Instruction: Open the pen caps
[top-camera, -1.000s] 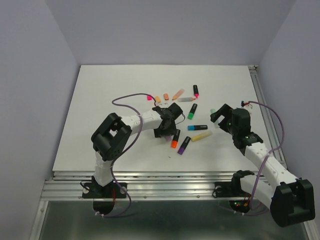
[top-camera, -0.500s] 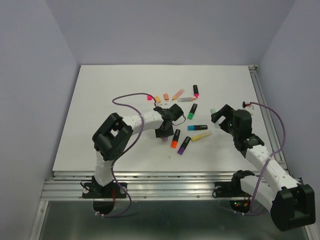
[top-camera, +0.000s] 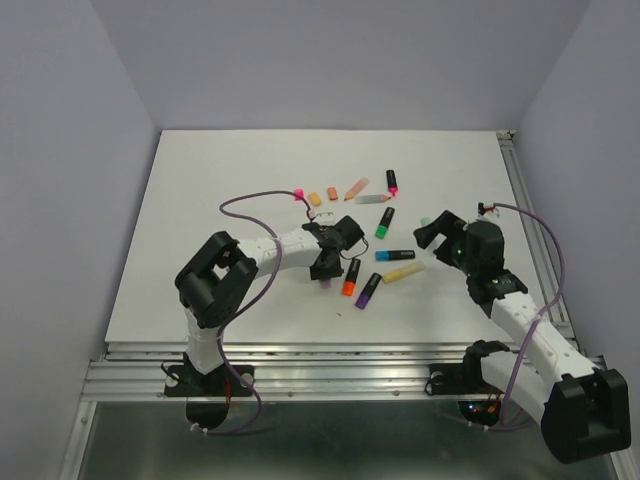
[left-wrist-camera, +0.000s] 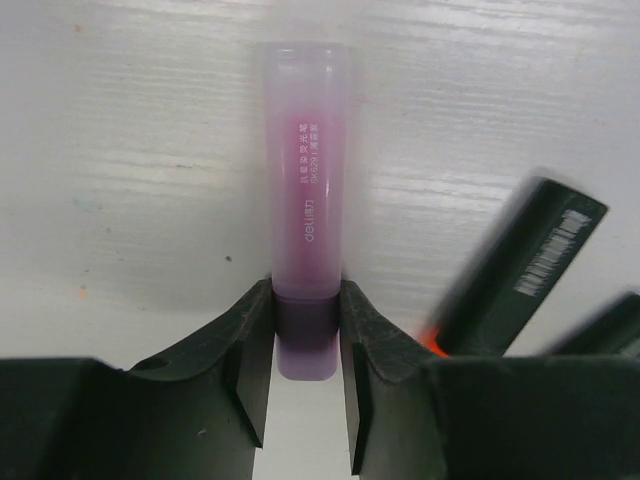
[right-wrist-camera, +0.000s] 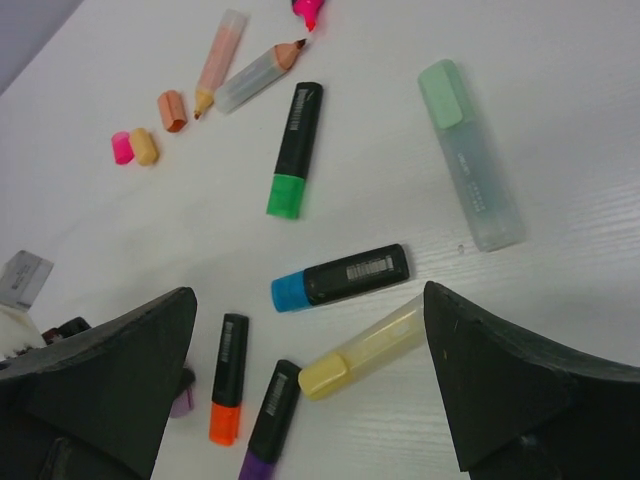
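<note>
White tabletop (top-camera: 200, 200) with a loose cluster of pens lying flat around its middle. Left arm (top-camera: 265, 245) reaches in to the near-left edge of the cluster. Right arm (top-camera: 520, 320) is raised at the right side. Left tool (left-wrist-camera: 305, 310): both fingers are pressed against the sides of the lilac pen (left-wrist-camera: 303, 170), pinching its darker end. The pale barrel lies on the tabletop and points away from the tool; I cannot tell which end carries the cap. Right tool (top-camera: 435, 225): fingers spread wide with nothing between them, held above the right edge of the cluster. Mint pen (right-wrist-camera: 472, 158) lies furthest right. Pastel yellow pen (right-wrist-camera: 365, 348) is just near of the blue-capped black pen (right-wrist-camera: 340, 276), and the green-capped black pen (right-wrist-camera: 292, 148) is farther back. Orange-capped black pen (right-wrist-camera: 228, 378) and purple-capped black pen (right-wrist-camera: 268, 420) lie side by side, just right of the lilac pen. On the far side are three uncapped pens, the peach pen (right-wrist-camera: 220, 55), the clear pen (right-wrist-camera: 255, 75) with a brownish tip and the black pen with a pink tip. Loose at far left: orange cap (right-wrist-camera: 173, 110), and the pink cap (right-wrist-camera: 121, 147) touching the yellow cap (right-wrist-camera: 145, 147).
</note>
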